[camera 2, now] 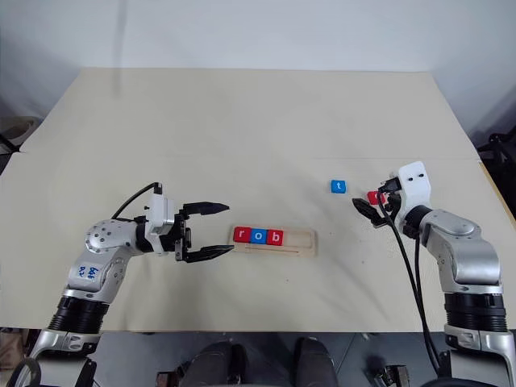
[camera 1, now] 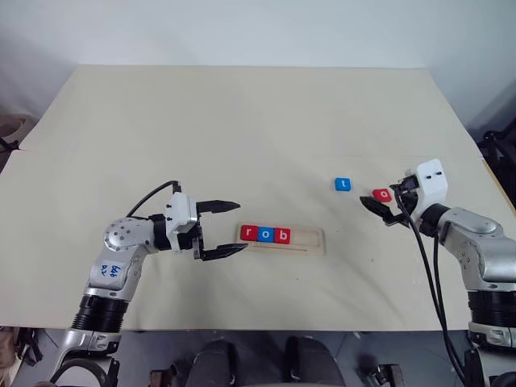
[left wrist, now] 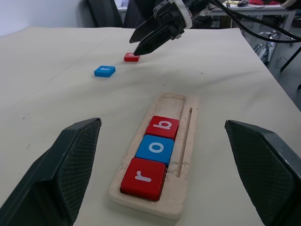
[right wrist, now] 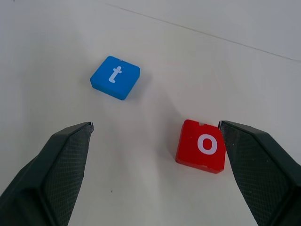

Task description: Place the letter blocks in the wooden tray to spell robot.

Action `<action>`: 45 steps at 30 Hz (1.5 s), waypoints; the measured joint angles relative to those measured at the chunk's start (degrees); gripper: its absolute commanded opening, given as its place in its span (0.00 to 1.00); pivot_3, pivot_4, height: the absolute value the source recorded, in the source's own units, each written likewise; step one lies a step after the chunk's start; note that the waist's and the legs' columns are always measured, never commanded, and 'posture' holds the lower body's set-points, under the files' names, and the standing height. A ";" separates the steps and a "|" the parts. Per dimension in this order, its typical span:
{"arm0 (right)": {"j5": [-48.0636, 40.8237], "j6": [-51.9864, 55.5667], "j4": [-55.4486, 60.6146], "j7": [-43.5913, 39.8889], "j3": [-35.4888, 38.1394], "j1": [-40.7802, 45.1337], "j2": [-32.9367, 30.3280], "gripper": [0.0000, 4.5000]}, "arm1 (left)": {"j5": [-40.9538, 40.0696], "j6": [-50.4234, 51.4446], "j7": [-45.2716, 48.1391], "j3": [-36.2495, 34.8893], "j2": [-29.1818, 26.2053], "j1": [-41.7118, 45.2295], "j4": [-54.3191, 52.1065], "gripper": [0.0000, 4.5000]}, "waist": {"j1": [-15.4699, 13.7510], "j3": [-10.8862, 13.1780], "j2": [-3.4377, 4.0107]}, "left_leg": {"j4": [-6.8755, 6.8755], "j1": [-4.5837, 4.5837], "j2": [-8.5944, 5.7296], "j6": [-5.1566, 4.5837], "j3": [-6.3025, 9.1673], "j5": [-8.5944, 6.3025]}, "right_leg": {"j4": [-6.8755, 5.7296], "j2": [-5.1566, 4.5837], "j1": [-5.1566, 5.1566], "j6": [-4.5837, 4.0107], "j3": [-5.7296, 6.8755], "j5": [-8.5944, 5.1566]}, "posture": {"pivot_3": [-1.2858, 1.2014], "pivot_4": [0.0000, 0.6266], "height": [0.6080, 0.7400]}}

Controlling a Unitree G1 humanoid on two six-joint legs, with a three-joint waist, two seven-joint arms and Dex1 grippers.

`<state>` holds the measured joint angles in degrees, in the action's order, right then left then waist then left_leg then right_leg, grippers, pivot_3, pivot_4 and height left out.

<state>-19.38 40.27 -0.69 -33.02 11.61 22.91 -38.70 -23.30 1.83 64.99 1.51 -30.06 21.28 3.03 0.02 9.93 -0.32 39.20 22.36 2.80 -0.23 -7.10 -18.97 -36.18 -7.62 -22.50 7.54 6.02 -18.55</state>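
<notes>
**K:** Checking the o pickup. Where did the red rounded-square tile marked "o" (right wrist: 201, 146) sit relative to the right gripper (camera 1: 381, 209)?

**M:** Flat on the beige tabletop (camera 1: 242, 121), just ahead of the fingertips and off-centre: close against one black finger, well clear of the other. Jaws were spread wide, nothing held.

**K:** And the blue rounded-square "t" tile (right wrist: 115, 77)?

**M:** Beyond the o, further toward the tray side, apart from it. Also loose on the table.

**K:** Tray status?

**M:** The long pale wooden tray (camera 1: 314, 241) ran left-right in front of the robot. Red r (camera 1: 248, 234), blue o (camera 1: 265, 235), red b (camera 1: 282, 235) filled the left end; two slots free at the right.

**K:** Left arm?

**M:** Left gripper (camera 1: 234, 227) was level, pointing at the tray's left end, fingers wide open and empty. The right arm was clearly nearer both loose tiles. I'd say it needed to shift sideways to centre on the o before closing.
</notes>
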 measured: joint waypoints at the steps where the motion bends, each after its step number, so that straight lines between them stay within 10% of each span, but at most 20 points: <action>1: 0.02 0.09 0.00 0.00 0.00 0.00 0.00 0.99 | 0.00 0.00 -0.04 0.00 0.00 -0.03 0.00 1.00 | 0.01 0.00 0.00 | 0.00 0.00 0.00 0.00 0.00 0.00 | 0.00 0.00 0.00 0.00 0.00 0.00 | 0.52 0.24 1.00; 14: 1.79 1.09 -5.74 6.71 0.25 1.88 1.89 0.99 | 0.00 0.03 -0.38 0.16 0.41 0.00 0.00 1.00 | 0.13 0.00 0.00 | 0.00 -0.01 0.00 0.00 -0.04 0.00 | -0.02 0.01 0.00 0.00 0.00 0.00 | 0.52 0.24 1.00; 24: 2.87 -0.32 -12.08 8.78 0.00 6.13 5.21 0.33 | -0.01 0.15 -0.52 0.24 0.63 0.45 -0.07 1.00 | 0.13 0.00 0.00 | 0.00 -0.01 0.01 0.00 -0.08 0.00 | -0.02 0.00 0.00 0.00 -0.01 0.00 | 0.52 0.24 1.00; 34: -1.04 13.34 10.05 10.91 1.93 -3.32 5.45 0.32 | -0.04 0.61 -1.06 0.07 0.46 -0.60 -0.72 1.00 | -0.11 0.00 0.00 | -0.02 0.03 0.01 0.00 0.08 0.00 | 0.00 -0.01 -0.04 0.00 -0.01 0.00 | 0.52 0.24 1.00; 42: -6.65 29.95 38.18 19.63 6.99 -18.66 17.88 0.32 | -0.08 1.33 -0.31 0.49 0.65 -0.92 -0.65 1.00 | -0.04 -0.01 0.01 | -0.03 0.02 0.00 0.00 0.20 0.00 | -0.02 0.00 -0.04 0.00 -0.06 0.00 | 0.52 0.24 1.00; 45: -7.19 32.26 41.62 21.50 7.28 -20.54 20.71 0.56 | -0.08 1.46 0.20 0.78 0.71 -0.86 -0.50 1.00 | 0.04 -0.01 0.01 | -0.04 0.00 0.00 -0.01 0.23 -0.01 | -0.04 0.03 -0.05 -0.01 -0.06 0.00 | 0.52 0.24 1.00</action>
<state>-26.57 72.52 40.93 -11.52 18.88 2.37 -18.00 -23.38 3.30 65.19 2.29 -29.35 20.42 2.53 0.06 9.92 -0.32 39.17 22.36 2.80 -0.24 -6.87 -18.98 -36.22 -7.59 -22.55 7.53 5.96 -18.55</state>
